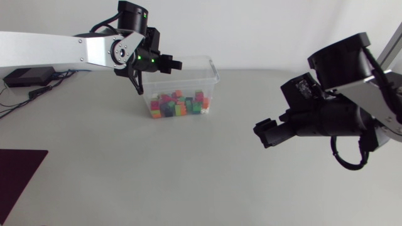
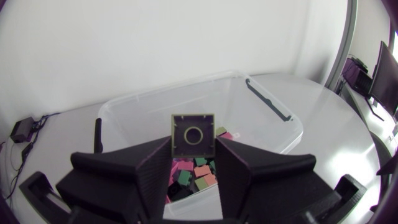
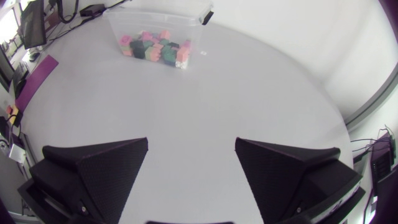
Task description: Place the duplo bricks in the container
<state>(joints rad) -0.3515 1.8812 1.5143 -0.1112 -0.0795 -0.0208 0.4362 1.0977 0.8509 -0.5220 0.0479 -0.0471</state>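
A clear plastic container (image 1: 213, 78) stands at the back middle of the table, its floor covered with several coloured duplo bricks (image 1: 179, 104). My left gripper (image 1: 173, 64) hovers over the container's left part, shut on a dark square brick (image 2: 193, 134) whose hollow underside faces the camera. Below that brick lie the loose bricks (image 2: 200, 174) inside the container (image 2: 267, 102). My right gripper (image 1: 265, 133) hangs open and empty over the right half of the table. In the right wrist view the container (image 3: 124, 17) lies far ahead of the right gripper (image 3: 191, 168).
A dark maroon mat (image 1: 19, 172) lies at the front left corner of the table. A small black box (image 1: 28, 76) with cables sits at the back left. Bare table (image 1: 207, 176) spreads between the container and the front edge.
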